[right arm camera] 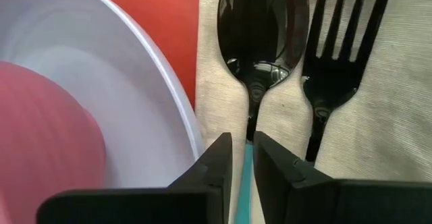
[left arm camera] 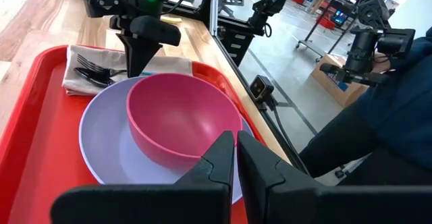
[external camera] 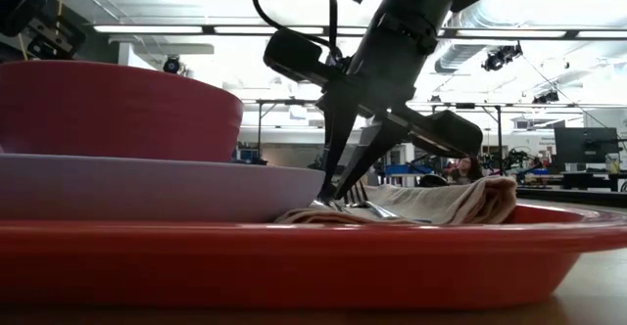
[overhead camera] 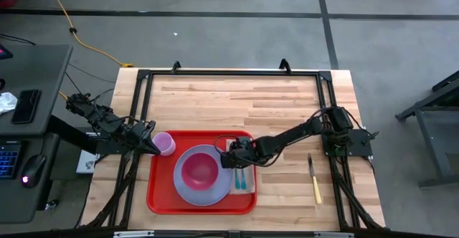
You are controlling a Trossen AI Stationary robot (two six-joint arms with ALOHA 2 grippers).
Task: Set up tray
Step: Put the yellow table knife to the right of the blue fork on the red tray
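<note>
**Red tray almost dressed, right arm fussing with the spoon**

Red plastic tray sits at the near edge of the table, a bit left of centre. On it, nearest the front, is a lilac plate with a pink bowl nested inside, stacked so they take one spot. Just beside the plate on its right lies a tan napkin with a spoon and fork side by side on top, heads pointing the same way, like a proper place setting.

The right gripper is down over the spoon handle. Its jaws are narrow, with the teal handle showing in the slim gap; I can't tell if they grip it or have just let go. My guess is it's laying the spoon straight next to the fork.

The left gripper is at the tray's back left corner by a small lilac cup; jaws nearly closed, nothing visibly held, looks like it's waiting.

Farther right, off the tray, a yellow-handled knife lies on the bare wood, probably the next piece to go.
</note>
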